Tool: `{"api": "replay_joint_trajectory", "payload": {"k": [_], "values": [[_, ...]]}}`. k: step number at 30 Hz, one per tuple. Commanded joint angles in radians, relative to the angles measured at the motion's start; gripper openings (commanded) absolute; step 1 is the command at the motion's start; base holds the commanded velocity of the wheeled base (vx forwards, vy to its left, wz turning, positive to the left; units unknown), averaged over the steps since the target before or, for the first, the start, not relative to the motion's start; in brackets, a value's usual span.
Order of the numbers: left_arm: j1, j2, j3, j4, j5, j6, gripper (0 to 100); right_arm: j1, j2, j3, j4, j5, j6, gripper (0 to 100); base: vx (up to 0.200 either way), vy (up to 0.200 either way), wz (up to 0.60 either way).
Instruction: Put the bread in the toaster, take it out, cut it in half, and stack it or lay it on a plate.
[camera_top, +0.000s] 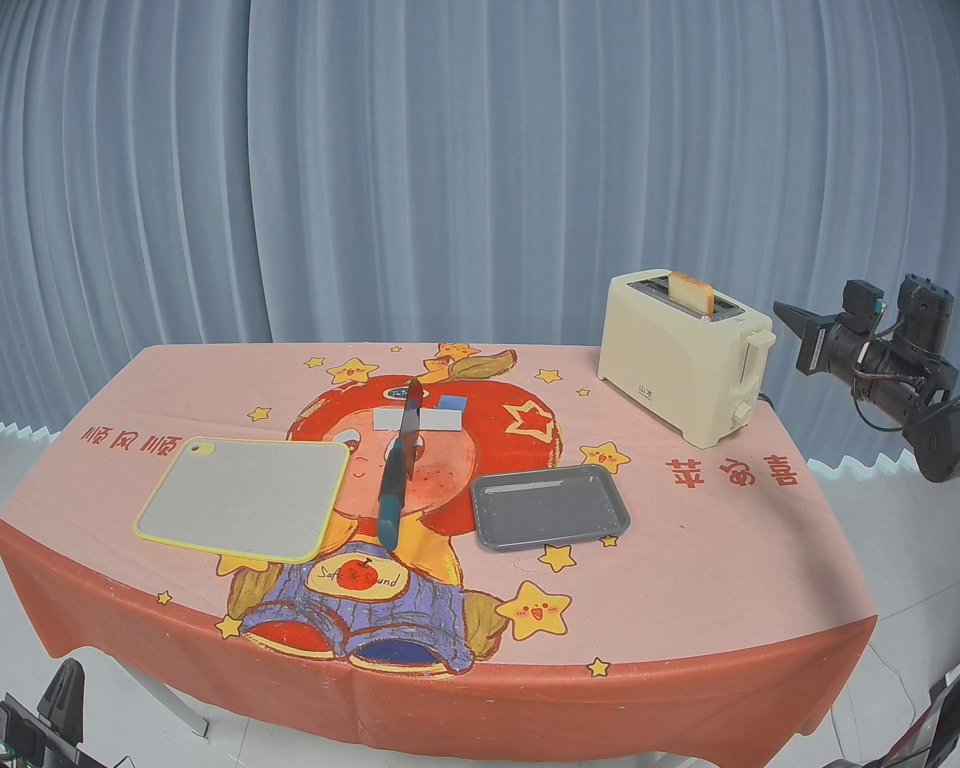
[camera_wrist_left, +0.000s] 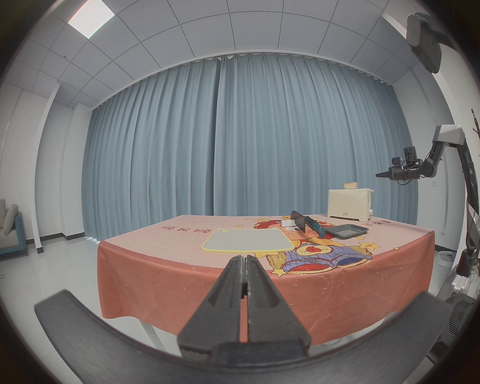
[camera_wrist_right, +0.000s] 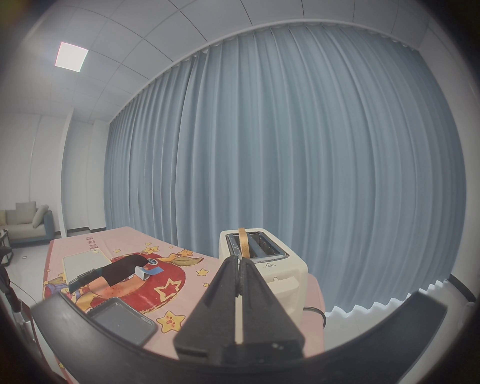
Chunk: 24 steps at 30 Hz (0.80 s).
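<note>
Farthest left of the toaster (camera_top: 685, 355), the left gripper (camera_wrist_left: 245, 260) hangs low, off the near corner of the table (camera_top: 700, 570), with its fingers pressed together and nothing between them. It is well apart from the toaster.

Next comes the board (camera_top: 240, 497), grey with a yellow rim, lying flat on the cloth well to the left of the toaster and nearer the table's front edge.

The knife (camera_top: 397, 470) lies between the board and the plate, left of the toaster. Its blade tip is propped on a small white block (camera_top: 440, 418), and its teal handle points toward the front edge.

The plate (camera_top: 550, 507) (a shallow grey tray) sits near the toaster, left of it and closer to the front edge, and touches neither the knife nor the toaster.

The toaster stands at the far right of the table. The bread (camera_top: 691, 292) stands upright in one of its two slots, with its browned top poking above the toaster's top.

Right of the toaster, the right gripper (camera_top: 790, 315) hangs in the air at about the height of the toaster's top. Its tip points at the toaster but stays apart from it, and its fingers are closed together on nothing.
</note>
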Motion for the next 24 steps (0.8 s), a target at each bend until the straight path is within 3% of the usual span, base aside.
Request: {"api": "replay_joint_trajectory", "payload": {"k": [1, 4, 13, 24], "values": [[0.000, -0.001, 0.018, 0.000, 0.000, 0.000, 0, -0.007, -0.027, 0.114, -0.079, 0.002, 0.003, 0, 0.000, 0.000, 0.00], [0.000, -0.001, 0.018, 0.000, -0.003, 0.000, 0, -0.003, -0.016, 0.168, -0.152, 0.010, 0.001, 0, 0.000, 0.000, 0.00], [0.000, -0.001, 0.018, 0.000, -0.003, 0.000, 0, -0.011, 0.093, 0.179, -0.392, -0.012, -0.014, 0, 0.000, 0.000, 0.00], [-0.001, -0.001, 0.018, 0.000, -0.003, 0.000, 0, 0.001, -0.057, 0.212, -0.372, -0.009, -0.005, 0, 0.000, 0.000, 0.00]]}}
